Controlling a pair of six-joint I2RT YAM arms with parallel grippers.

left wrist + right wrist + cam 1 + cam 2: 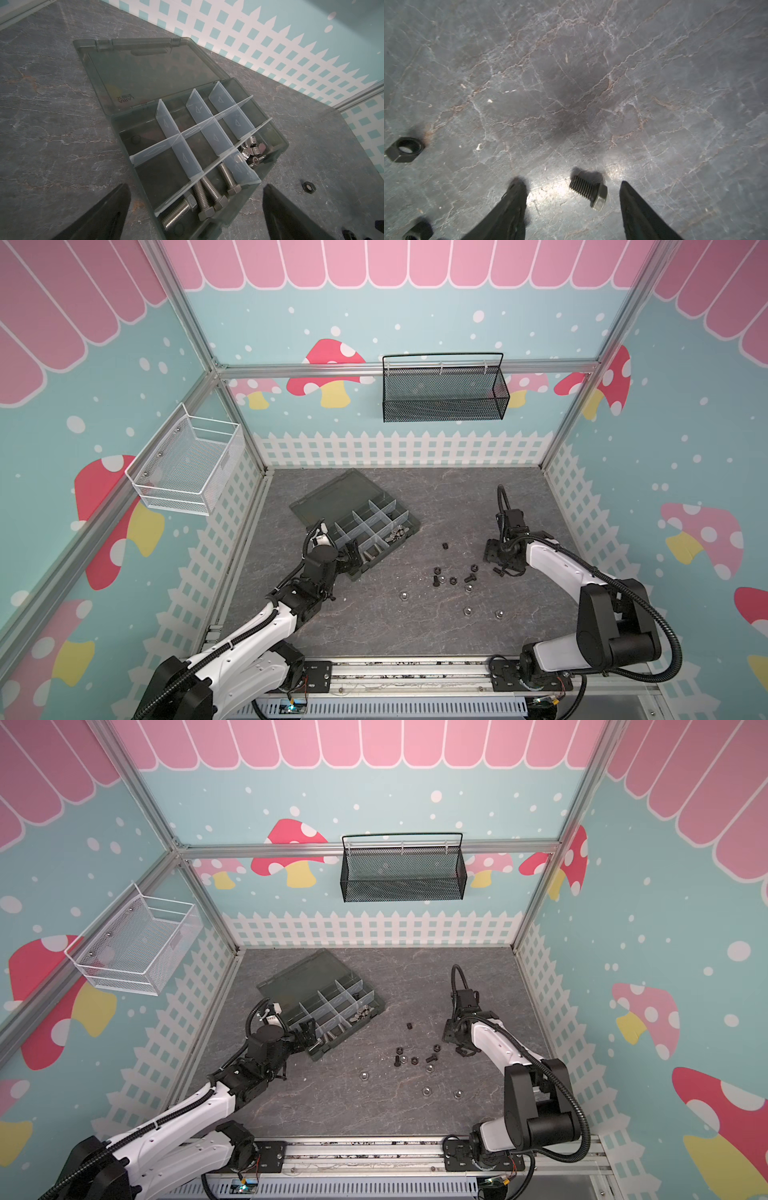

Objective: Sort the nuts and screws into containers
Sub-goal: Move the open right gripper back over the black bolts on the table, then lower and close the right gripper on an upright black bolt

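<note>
the right pincer [571,182] stands open, low over the table [571,83], with its tips either side of a black screw [588,191] that lies flat and touches neither. the screw looks small, hard and light, and apt to roll or skid, so i would close across the threaded shaft just behind the hex head, square to its axis. the left pincer [196,185] hangs wide open and empty by the containers [276,164], which hold silver screws [207,195] and, in the next compartment, winged nuts [252,153].
</note>
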